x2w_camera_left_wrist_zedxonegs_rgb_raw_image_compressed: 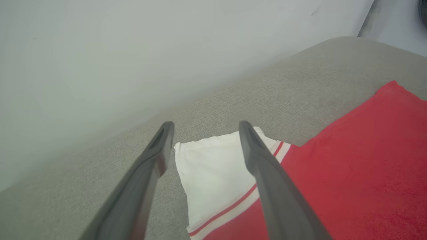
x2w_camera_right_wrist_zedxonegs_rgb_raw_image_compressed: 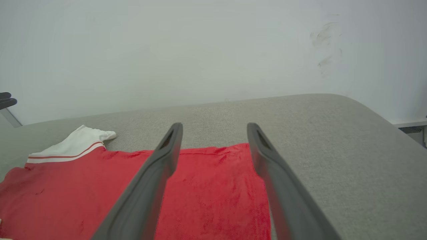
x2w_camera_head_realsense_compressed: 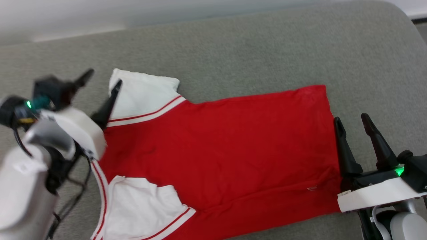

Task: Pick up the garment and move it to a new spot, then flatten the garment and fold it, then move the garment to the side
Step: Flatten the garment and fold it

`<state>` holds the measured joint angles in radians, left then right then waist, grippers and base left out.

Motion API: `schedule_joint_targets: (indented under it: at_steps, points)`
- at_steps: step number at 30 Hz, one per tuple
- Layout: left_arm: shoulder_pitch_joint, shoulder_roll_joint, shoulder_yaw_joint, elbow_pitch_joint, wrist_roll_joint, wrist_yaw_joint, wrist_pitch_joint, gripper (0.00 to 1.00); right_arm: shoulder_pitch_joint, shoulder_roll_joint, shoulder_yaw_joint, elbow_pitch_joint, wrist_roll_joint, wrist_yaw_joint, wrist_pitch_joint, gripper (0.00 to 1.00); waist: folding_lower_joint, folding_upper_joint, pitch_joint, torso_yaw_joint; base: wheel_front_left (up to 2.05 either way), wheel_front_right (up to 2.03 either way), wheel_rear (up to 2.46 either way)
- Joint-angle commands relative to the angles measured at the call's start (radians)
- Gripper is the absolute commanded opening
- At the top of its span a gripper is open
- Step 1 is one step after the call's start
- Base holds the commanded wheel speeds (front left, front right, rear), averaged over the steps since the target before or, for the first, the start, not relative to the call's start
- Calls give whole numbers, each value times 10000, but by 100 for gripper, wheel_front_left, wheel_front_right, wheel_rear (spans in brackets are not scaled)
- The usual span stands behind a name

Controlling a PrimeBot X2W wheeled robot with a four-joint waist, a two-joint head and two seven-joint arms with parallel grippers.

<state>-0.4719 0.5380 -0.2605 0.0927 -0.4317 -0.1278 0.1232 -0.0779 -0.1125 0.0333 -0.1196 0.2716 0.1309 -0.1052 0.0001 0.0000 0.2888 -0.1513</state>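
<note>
The garment (x2w_camera_head_realsense_compressed: 220,146) is a red T-shirt with white sleeves and red-white striped trim. It lies partly folded on the grey cushioned surface (x2w_camera_head_realsense_compressed: 253,50), collar end to the left, hem to the right. My left gripper (x2w_camera_head_realsense_compressed: 101,77) hovers open over the far white sleeve (x2w_camera_left_wrist_zedxonegs_rgb_raw_image_compressed: 213,170), holding nothing. Its fingers (x2w_camera_left_wrist_zedxonegs_rgb_raw_image_compressed: 263,170) straddle that sleeve's outer edge. My right gripper (x2w_camera_head_realsense_compressed: 352,119) stands open at the hem's right edge, with nothing between its fingers (x2w_camera_right_wrist_zedxonegs_rgb_raw_image_compressed: 160,166). In the right wrist view the hem (x2w_camera_right_wrist_zedxonegs_rgb_raw_image_compressed: 217,186) lies between and below the fingers.
A pale wall (x2w_camera_right_wrist_zedxonegs_rgb_raw_image_compressed: 200,50) runs along the far side of the grey surface. The surface's rounded corner (x2w_camera_head_realsense_compressed: 400,13) is at the far right. Bare grey cushion lies beyond the garment and to its right.
</note>
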Motion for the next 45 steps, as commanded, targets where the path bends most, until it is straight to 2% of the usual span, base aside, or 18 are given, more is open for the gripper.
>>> schedule_joint_targets:
  at_steps: [1,5,9,14,19,23,27,28,29,33,38,45]
  points:
    - [-299,161,-40,118,-151,5,288,100,-166,85,7,46,2,-4,-48,100,-1,0,543,-496,0,0,0]
    - [-1721,821,-250,725,-1011,-19,2189,100,-306,177,199,231,21,-4,-231,100,-1,0,1008,-888,0,0,0]
    - [-2759,1625,-1023,998,-1887,-25,4232,100,-462,291,334,490,153,-4,-474,100,-1,0,1498,-1191,0,0,0]
    - [-3566,2365,-1228,1548,-2721,-25,6128,100,-558,443,726,860,243,-4,-736,100,-1,0,1979,-1575,0,0,0]
    - [-3928,2888,-1154,1887,-3191,52,7298,100,-721,514,962,1256,371,-4,-990,100,-1,0,2352,-1891,0,0,0]
    - [-3950,2934,-973,1962,-3513,315,7708,100,-837,542,1130,1510,440,-4,-1155,100,-1,0,2566,-2072,0,0,0]
    - [-3672,3034,-1220,1988,-3515,273,8061,100,-962,572,1196,1721,440,-4,-1249,100,-1,0,2683,-2140,0,0,0]
    - [-3566,2985,-1285,1986,-3619,264,8234,68,-962,573,1205,1776,416,-4,-1266,100,-1,0,2683,-2148,0,0,0]
    - [-3493,2939,-1301,1956,-3738,256,8324,0,-971,575,1206,1826,405,-4,-1289,100,-1,0,2677,-2151,0,0,0]
    - [-3493,2884,-1195,1848,-3711,252,7927,0,-1061,573,1109,1968,330,-4,-1326,100,-1,0,2537,-2070,0,0,0]
    - [-3510,2730,-1048,1792,-3407,230,6685,0,-1061,373,876,2055,294,-4,-1191,100,-1,0,2011,-1838,0,0,0]
    - [-3029,2380,-1377,1411,-3237,44,4963,0,-699,-406,577,1864,175,-4,-404,100,-1,0,1056,-1205,0,0,0]
